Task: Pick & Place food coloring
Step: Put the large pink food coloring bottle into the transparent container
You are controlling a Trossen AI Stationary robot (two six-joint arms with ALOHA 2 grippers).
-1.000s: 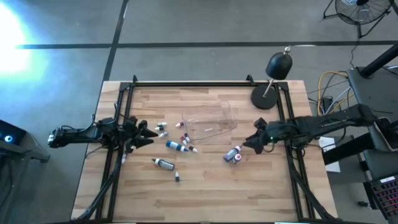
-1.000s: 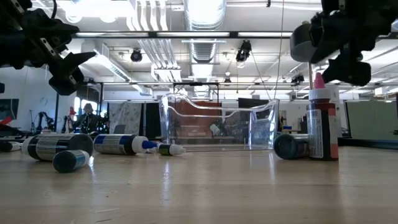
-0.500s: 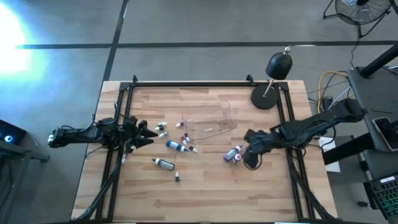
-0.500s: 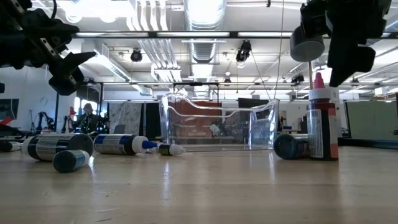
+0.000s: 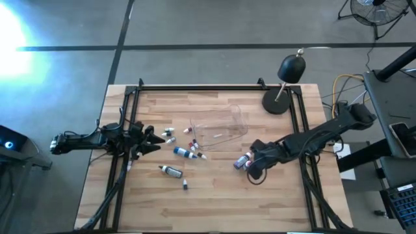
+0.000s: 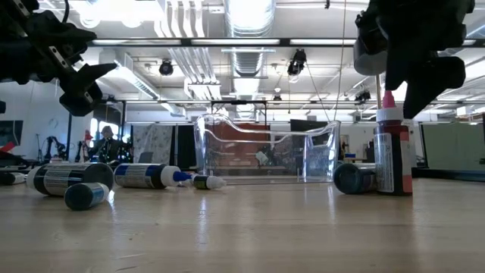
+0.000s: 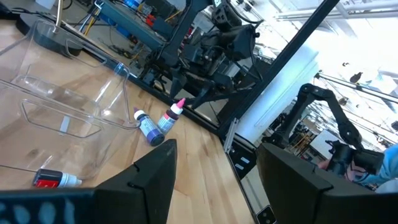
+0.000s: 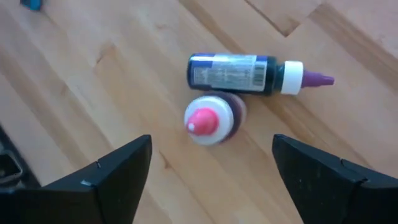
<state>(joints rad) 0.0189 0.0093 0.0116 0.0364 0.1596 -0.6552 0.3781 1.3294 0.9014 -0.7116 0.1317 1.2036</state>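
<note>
1. The right gripper (image 5: 252,166) had moved a short way over from just beside the bottles in the last second and now hung directly above the pink-capped bottle (image 8: 207,119). Its fingers (image 8: 112,171) were spread wide, one on each side of the bottle, and held nothing.

2. That bottle stood upright near the bench's right side, touching a blue bottle with a purple tip (image 8: 249,73) that lay on its side against it. In the low view the gripper sat just above the pink cap (image 6: 389,99), not yet down around the body.

3. Judged from this, the reach was done and the descent and closing were still to come; the lying bottle so close by could be nudged or caught by a finger.

4. The clear tray (image 5: 221,125) stood near the bench's middle, between the two arms.

5. Other food coloring bottles (image 5: 183,152) lay scattered toward the left edge, unmoved.

6. The left gripper (image 5: 148,140) waited by the left edge as before, open and empty.
</note>
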